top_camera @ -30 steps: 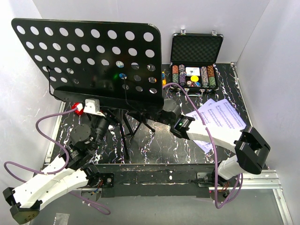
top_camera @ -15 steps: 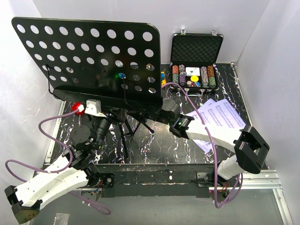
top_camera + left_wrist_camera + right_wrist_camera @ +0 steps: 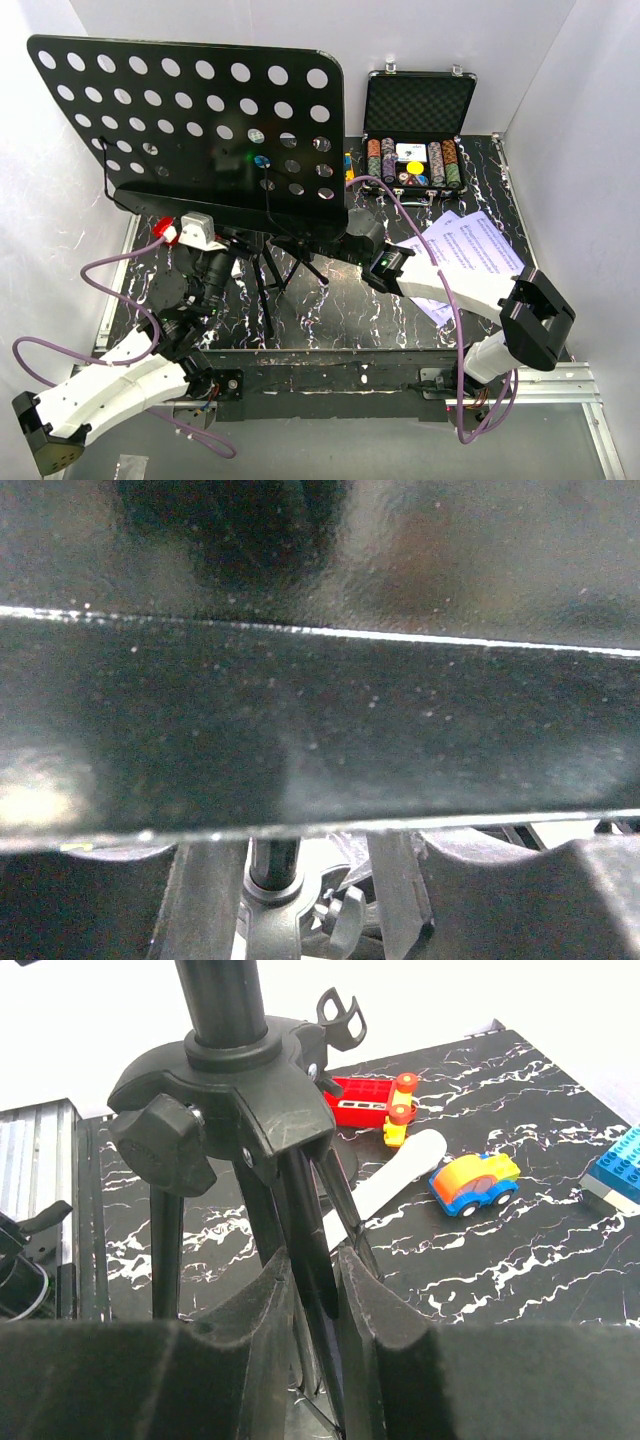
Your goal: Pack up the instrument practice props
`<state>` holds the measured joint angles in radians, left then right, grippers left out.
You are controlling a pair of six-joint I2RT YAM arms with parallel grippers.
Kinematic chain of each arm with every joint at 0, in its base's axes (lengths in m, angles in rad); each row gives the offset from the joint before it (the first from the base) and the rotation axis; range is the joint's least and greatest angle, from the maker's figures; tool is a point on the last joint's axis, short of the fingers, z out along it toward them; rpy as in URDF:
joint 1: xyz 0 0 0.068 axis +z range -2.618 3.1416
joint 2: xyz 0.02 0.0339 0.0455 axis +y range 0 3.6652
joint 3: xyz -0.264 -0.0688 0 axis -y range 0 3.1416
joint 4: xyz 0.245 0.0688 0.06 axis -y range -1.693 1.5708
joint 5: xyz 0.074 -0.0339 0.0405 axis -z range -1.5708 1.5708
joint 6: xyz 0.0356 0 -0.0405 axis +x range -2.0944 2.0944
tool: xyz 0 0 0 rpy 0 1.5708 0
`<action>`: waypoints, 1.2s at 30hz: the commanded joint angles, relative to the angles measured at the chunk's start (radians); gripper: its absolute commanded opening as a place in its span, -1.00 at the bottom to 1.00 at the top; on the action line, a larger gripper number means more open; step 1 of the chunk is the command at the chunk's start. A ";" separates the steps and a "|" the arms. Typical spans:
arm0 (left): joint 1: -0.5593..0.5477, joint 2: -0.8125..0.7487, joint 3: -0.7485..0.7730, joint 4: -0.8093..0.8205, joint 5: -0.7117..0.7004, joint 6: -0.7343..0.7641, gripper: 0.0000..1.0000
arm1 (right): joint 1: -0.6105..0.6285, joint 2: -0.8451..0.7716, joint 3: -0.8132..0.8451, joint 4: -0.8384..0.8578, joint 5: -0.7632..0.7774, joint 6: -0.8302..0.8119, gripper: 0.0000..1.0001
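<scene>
The black music stand's hole-punched desk (image 3: 190, 120) stands tilted at the back left on its tripod. Its underside (image 3: 320, 710) fills the left wrist view. My left gripper (image 3: 305, 900) sits just under the desk's lower lip with jaws apart, and the stand's post (image 3: 272, 865) shows between them. My right gripper (image 3: 315, 1280) is shut on a thin tripod leg (image 3: 308, 1210) below the black hub (image 3: 225, 1070). White sheet-music pages (image 3: 470, 250) lie at the right under my right arm. The microphone is out of view.
An open black case of poker chips (image 3: 415, 130) stands at the back right. Behind the tripod lie a toy car (image 3: 475, 1182), a red toy (image 3: 365, 1100), a blue block (image 3: 615, 1165) and a white flat strip (image 3: 400, 1170). White walls enclose three sides.
My left arm has risen slightly under the desk's lip and the desk has rocked a little. My right arm has stayed on the leg.
</scene>
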<state>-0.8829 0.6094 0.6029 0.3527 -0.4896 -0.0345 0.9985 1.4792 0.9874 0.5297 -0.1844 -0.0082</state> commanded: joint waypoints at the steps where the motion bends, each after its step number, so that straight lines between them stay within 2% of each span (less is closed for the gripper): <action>1: -0.007 0.023 0.041 0.088 0.034 0.080 -0.18 | -0.004 0.016 0.042 -0.007 0.003 0.011 -0.97; 3: -0.007 0.036 0.047 0.092 0.036 0.097 -0.46 | -0.003 0.015 0.042 -0.010 -0.001 0.011 -0.97; 5: -0.007 0.053 0.061 0.082 0.033 0.114 -0.61 | -0.004 0.015 0.040 -0.013 -0.003 0.011 -0.97; 8: -0.007 0.066 0.064 0.095 0.028 0.131 -0.60 | -0.003 0.015 0.042 -0.026 -0.013 -0.016 -0.97; 12: -0.007 0.081 0.072 0.103 0.025 0.145 -0.37 | -0.004 0.013 0.040 -0.034 -0.016 -0.024 -0.97; 14: -0.007 0.092 0.077 0.107 0.029 0.151 -0.37 | -0.004 0.013 0.042 -0.040 -0.020 -0.029 -0.97; 15: -0.007 0.093 0.078 0.111 0.032 0.156 -0.47 | -0.003 0.012 0.042 -0.040 -0.020 -0.032 -0.97; 18: -0.007 0.099 0.081 0.117 0.036 0.166 -0.97 | -0.004 0.009 0.042 -0.050 -0.020 -0.033 -0.97; 21: -0.007 0.090 0.077 0.100 0.025 0.169 -1.00 | -0.003 -0.002 0.031 -0.043 -0.007 -0.021 -0.92; 23: -0.007 0.070 0.069 0.082 0.007 0.168 -1.00 | -0.004 -0.013 0.023 -0.043 0.003 0.000 -0.37; 25: -0.007 0.041 0.054 0.052 -0.027 0.170 -1.00 | -0.004 -0.029 0.010 -0.028 0.017 0.034 -0.02; 29: -0.007 -0.020 0.023 0.000 -0.082 0.174 -1.00 | -0.003 -0.069 -0.030 0.016 0.001 0.079 0.32; 31: -0.007 -0.043 0.011 -0.027 -0.096 0.176 -1.00 | -0.004 -0.083 -0.039 0.023 -0.020 0.112 0.61; 36: -0.007 -0.092 0.000 -0.087 -0.129 0.173 -1.00 | -0.003 -0.085 -0.030 0.045 -0.067 0.223 0.69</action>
<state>-0.8864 0.5552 0.6106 0.2985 -0.5819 0.1257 0.9905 1.4265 0.9493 0.5003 -0.2016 0.1059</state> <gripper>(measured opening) 0.196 0.834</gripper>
